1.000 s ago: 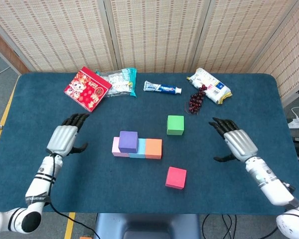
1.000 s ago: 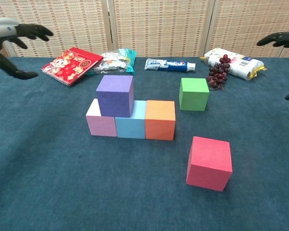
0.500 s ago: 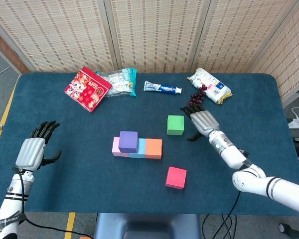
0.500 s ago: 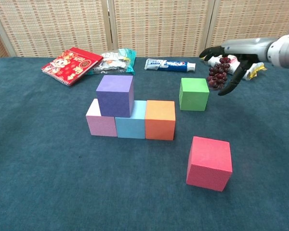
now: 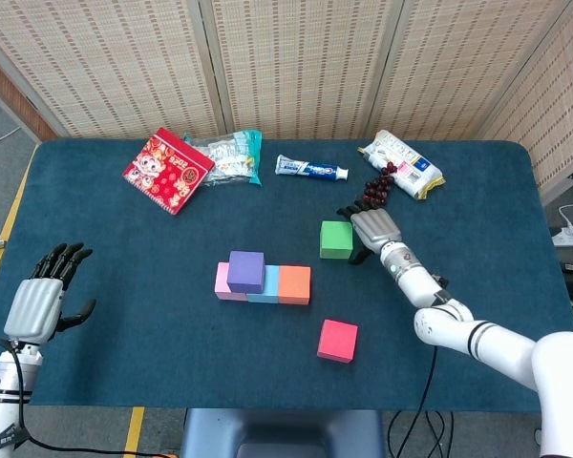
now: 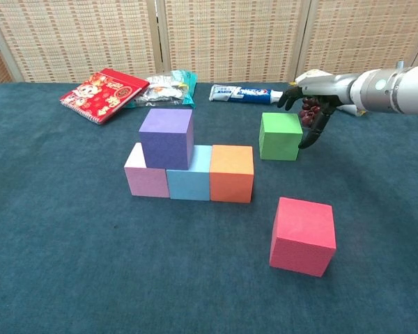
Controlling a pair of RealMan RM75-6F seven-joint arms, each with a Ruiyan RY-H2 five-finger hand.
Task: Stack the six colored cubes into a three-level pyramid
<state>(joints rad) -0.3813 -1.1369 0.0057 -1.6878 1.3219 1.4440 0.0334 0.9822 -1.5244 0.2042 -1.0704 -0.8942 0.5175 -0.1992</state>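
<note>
A pink cube (image 6: 147,173), a light blue cube (image 6: 189,175) and an orange cube (image 6: 231,173) form a row mid-table, with a purple cube (image 6: 166,138) on top over the pink and blue ones. A green cube (image 6: 279,136) stands alone behind and to the right. A red cube (image 6: 303,235) lies nearest the front. My right hand (image 6: 312,96) hovers at the green cube's right side with its fingers spread over the top edge, holding nothing. My left hand (image 5: 40,299) is open at the table's far left edge, away from all cubes.
Along the back edge lie a red booklet (image 5: 168,169), a snack bag (image 5: 227,156), a toothpaste tube (image 5: 311,171), a bunch of dark grapes (image 5: 377,189) and a white packet (image 5: 401,162). The grapes sit just behind my right hand.
My right hand has swept in from the right side to the green cube. My left hand has pulled back and down toward the left table edge. No cube has moved.
</note>
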